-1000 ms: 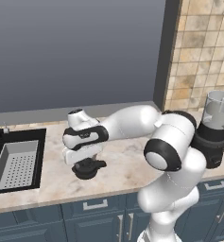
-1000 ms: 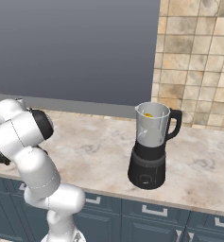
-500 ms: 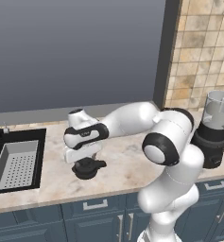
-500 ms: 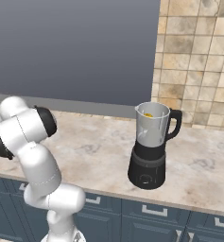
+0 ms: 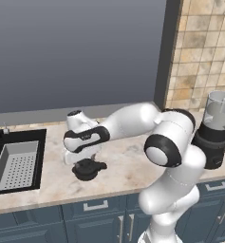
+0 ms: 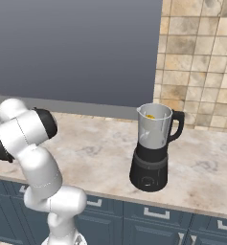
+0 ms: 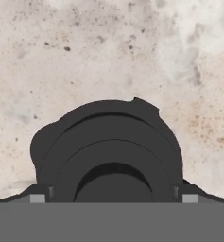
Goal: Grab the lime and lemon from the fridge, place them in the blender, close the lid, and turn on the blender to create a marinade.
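Hanging low over the counter (image 5: 133, 166), the gripper (image 5: 83, 162) points straight down at the lid (image 5: 88, 169). In the hand view the two finger tips (image 7: 38, 197) stand one at each side of the lid (image 7: 108, 151), with its raised centre knob between them, so the jaws look wide; whether they already touch the lid I cannot tell. The lid lies flat on the marble counter, near its front edge and just to the right of the sink (image 5: 14, 163).

A grey perforated basket (image 5: 16, 166) sits inside the sink.

The blender (image 6: 153, 148) stands well apart from the lid, toward the right end of the counter, in front of the tiled wall (image 6: 201, 62). Its clear jar is open on top. The right base view looks into the jar and shows a small yellow-orange piece, the lemon (image 6: 150, 116), near the rim. In the left base view the jar (image 5: 217, 114) is seen from the side, and its contents cannot be made out.
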Tool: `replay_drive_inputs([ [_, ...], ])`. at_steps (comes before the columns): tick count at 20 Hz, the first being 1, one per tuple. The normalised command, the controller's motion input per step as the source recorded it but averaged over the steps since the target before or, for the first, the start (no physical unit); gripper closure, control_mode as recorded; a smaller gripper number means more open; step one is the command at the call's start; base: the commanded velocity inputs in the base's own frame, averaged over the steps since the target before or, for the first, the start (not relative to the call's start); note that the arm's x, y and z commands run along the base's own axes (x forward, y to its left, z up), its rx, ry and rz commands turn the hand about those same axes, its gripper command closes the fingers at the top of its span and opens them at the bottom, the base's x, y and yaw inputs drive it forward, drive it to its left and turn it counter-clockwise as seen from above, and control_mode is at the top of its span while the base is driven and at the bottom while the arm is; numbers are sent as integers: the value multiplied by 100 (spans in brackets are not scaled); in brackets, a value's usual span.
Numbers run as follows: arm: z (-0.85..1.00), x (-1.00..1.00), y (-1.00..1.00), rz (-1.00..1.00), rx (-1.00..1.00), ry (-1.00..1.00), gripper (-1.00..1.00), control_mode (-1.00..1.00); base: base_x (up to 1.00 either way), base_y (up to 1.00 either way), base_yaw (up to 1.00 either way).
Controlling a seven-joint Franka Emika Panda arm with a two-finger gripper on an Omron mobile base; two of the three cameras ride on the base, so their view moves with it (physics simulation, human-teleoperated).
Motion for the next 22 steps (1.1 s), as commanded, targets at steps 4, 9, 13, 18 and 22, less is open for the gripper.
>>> replay_drive_inputs([
  [4, 0, -20, 0, 0, 0, -20, -100, -100, 0, 0, 0],
  [9, -6, -9, 0, 0, 0, -15, -100, -100, 0, 0, 0],
  [13, -16, 20, 0, 0, 0, -1, -100, -100, 0, 0, 0],
  [18, -10, 43, 0, 0, 0, 0, -100, -100, 0, 0, 0],
  [22, -10, 16, 0, 0, 0, 0, -100, -100, 0, 0, 0],
])
